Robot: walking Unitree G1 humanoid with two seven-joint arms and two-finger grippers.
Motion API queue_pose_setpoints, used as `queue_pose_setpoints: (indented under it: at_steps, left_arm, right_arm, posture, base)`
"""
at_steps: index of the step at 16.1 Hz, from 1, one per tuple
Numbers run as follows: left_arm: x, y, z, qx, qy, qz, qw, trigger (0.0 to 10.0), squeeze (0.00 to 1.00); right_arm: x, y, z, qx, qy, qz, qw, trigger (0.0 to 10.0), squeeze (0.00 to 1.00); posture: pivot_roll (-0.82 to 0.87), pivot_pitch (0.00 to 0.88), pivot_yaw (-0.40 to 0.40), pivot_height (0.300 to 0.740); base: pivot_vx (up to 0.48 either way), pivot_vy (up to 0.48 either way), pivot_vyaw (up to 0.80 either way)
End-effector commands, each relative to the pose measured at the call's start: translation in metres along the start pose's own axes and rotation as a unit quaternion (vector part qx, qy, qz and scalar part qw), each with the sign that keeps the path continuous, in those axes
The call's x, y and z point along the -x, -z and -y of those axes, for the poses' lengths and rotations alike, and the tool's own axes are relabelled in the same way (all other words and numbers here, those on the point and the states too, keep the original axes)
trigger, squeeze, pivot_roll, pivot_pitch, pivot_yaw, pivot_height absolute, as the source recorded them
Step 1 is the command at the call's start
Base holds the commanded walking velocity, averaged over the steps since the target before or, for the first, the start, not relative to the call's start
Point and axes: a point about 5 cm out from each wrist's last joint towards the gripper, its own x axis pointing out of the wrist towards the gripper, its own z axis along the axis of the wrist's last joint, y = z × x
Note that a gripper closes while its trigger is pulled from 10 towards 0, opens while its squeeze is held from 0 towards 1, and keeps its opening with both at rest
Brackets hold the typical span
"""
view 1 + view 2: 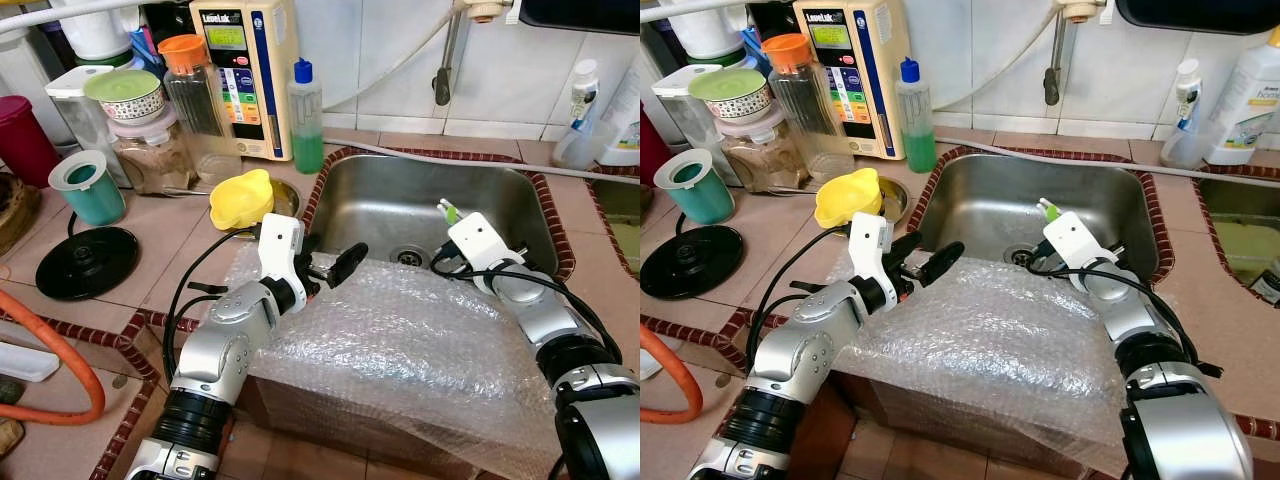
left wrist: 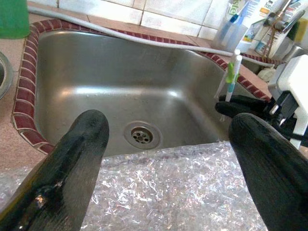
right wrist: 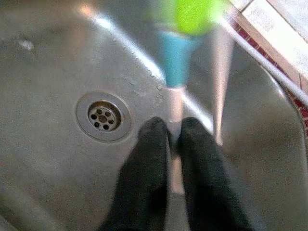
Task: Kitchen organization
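A sheet of bubble wrap [image 1: 400, 330] is draped over the near edge of the steel sink [image 1: 420, 200] and hangs down the counter front. My left gripper [image 1: 335, 265] hovers just above the sheet's far left corner. It is open, with nothing between its fingers [image 2: 77, 159]. My right gripper [image 3: 174, 132] is over the sink basin, to the right of the drain [image 3: 103, 115]. It is shut on a thin white stick with a blue and green end [image 3: 175, 57], held upright [image 1: 447, 212]. A second pale stem stands blurred beside it.
A yellow cup [image 1: 240, 198] and a green soap bottle [image 1: 306, 115] stand left of the sink. Jars, a teal cup [image 1: 88, 187] and a black lid [image 1: 87, 262] crowd the left counter. An orange hose [image 1: 60, 350] curves at the front left. Bottles [image 1: 580, 115] stand at the back right.
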Motion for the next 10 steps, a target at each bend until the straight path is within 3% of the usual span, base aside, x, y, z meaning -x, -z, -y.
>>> queue_pose_setpoints:
  at_steps: [1, 6, 10]
  left_arm:
    - [0.001, -0.002, 0.001, -0.010, 0.002, -0.002, 1.000, 10.0, 1.00]
    - [-0.002, -0.005, 0.000, -0.011, -0.002, 0.003, 1.000, 10.0, 1.00]
    - [-0.005, -0.011, -0.002, -0.014, -0.014, 0.016, 1.000, 10.0, 1.00]
  right_arm:
    - [0.002, 0.015, -0.013, -0.022, -0.023, -0.028, 0.999, 10.0, 1.00]
    - [0.004, 0.024, -0.025, -0.081, -0.027, -0.030, 0.996, 10.0, 1.00]
    - [0.006, 0.018, -0.009, -0.090, 0.002, -0.003, 0.996, 10.0, 1.00]
  posture:
    - [-0.05, 0.000, 0.079, 0.740]
    - [-0.07, 0.000, 0.084, 0.740]
    - [-0.07, 0.000, 0.087, 0.740]
  base:
    - [0.000, 0.000, 0.00]
    - [0.000, 0.000, 0.00]
    - [0.000, 0.000, 0.00]
